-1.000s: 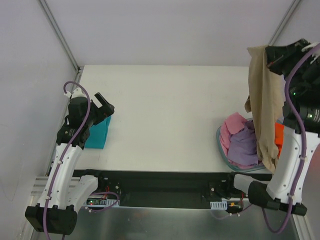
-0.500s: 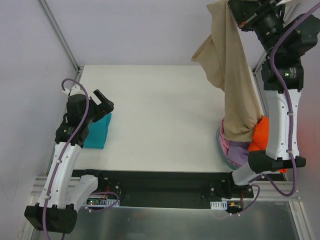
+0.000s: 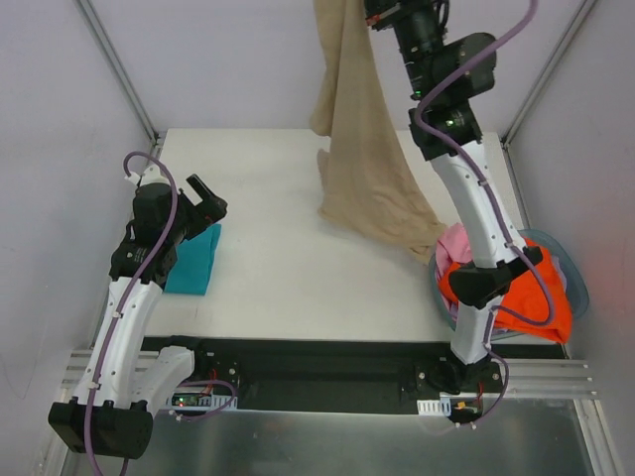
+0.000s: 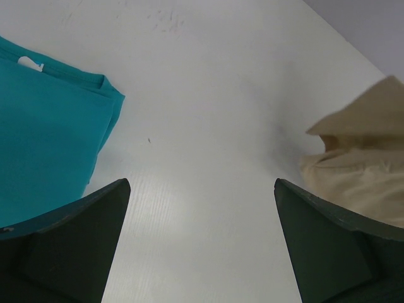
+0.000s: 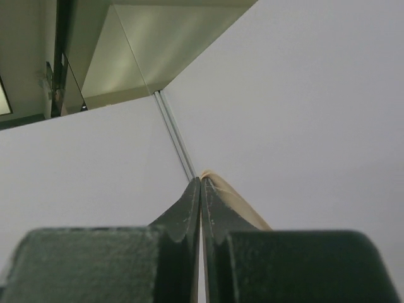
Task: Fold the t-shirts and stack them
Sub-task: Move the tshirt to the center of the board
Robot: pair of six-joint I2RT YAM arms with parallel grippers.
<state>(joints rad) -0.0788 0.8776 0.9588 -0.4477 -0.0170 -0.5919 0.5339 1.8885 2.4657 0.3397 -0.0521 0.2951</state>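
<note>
- Right fingers (image 3: 379, 12) (image 5: 197, 201), raised high at the far edge of the top view, are pressed together on a sliver of the tan shirt (image 3: 362, 149) (image 5: 238, 203), pinching it at its top edge.
- The tan shirt hangs down from that grip in a long drape. Its lower part spreads over the right-centre of the white surface (image 3: 278, 198) and hangs in the air there (the left wrist view shows a blurred fold (image 4: 360, 170) above the white top).
- The shirt's lowest corner ends just beside the pink shirt (image 3: 456, 241).
- The pink shirt and an orange shirt (image 3: 526, 288) sit heaped in the basket (image 3: 577, 286) at the near right, with the orange one spilling over the near rim.
- Left fingers (image 3: 210, 207) (image 4: 82, 240) are spread wide and hold nothing, poised over bare surface at the left side.
- The teal shirt (image 3: 193, 260) (image 4: 44, 126) lies folded flat at the surface's left edge, just beside and nearer than the left fingers. Its neck label is showing, and it lies well apart from the tan shirt.
</note>
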